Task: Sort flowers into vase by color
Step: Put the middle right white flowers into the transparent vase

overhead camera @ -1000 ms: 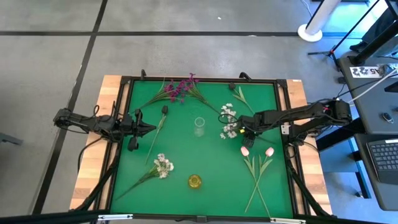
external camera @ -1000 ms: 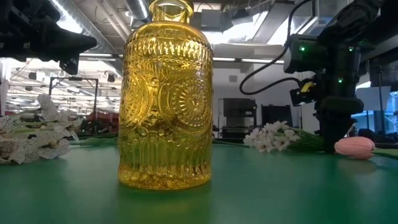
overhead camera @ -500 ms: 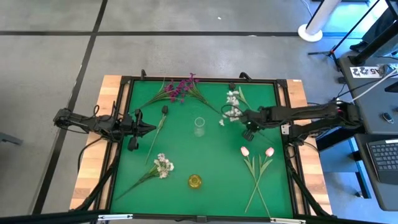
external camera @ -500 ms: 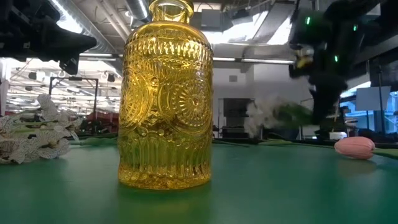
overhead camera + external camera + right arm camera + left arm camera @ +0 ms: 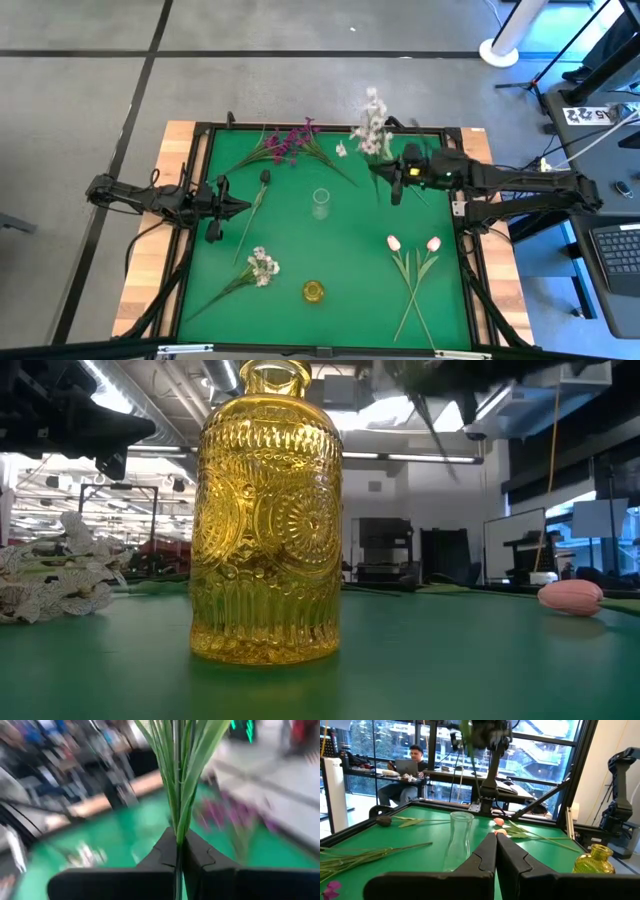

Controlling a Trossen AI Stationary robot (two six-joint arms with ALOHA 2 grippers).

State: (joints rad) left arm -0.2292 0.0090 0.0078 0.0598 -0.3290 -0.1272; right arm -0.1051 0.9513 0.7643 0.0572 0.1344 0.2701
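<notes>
My right gripper (image 5: 394,183) is shut on a sprig of small white blossoms (image 5: 370,130), held high over the table's far right part. Its green stems and leaves (image 5: 179,775) rise from the fingers in the right wrist view. My left gripper (image 5: 240,207) is shut and empty, near the table's left side. A clear glass vase (image 5: 320,201) stands mid-table and a yellow glass vase (image 5: 314,291) near the front. Magenta sprigs (image 5: 290,140), a dark bud (image 5: 265,177), another white cluster (image 5: 262,265) and two pale pink tulips (image 5: 412,246) lie on the mat. My right gripper pinches the sprig's bundle of green stems and leaves (image 5: 178,836) between its two fingers. The sprig is lifted clear of the table. Its blossoms stand beyond the fingers, toward the table's far edge.
The green mat (image 5: 350,290) is framed by a dark raised rail. The yellow vase (image 5: 265,520) fills the low view, with the white cluster (image 5: 50,575) to one side and a tulip head (image 5: 570,596) to the other. A person sits at a desk beyond the table (image 5: 410,762).
My right gripper has risen and gone toward the table's far edge, now shut on the white sprig. The sprig, which lay on the mat beside the clear vase, is now lifted clear, its blossoms swung toward the far edge.
</notes>
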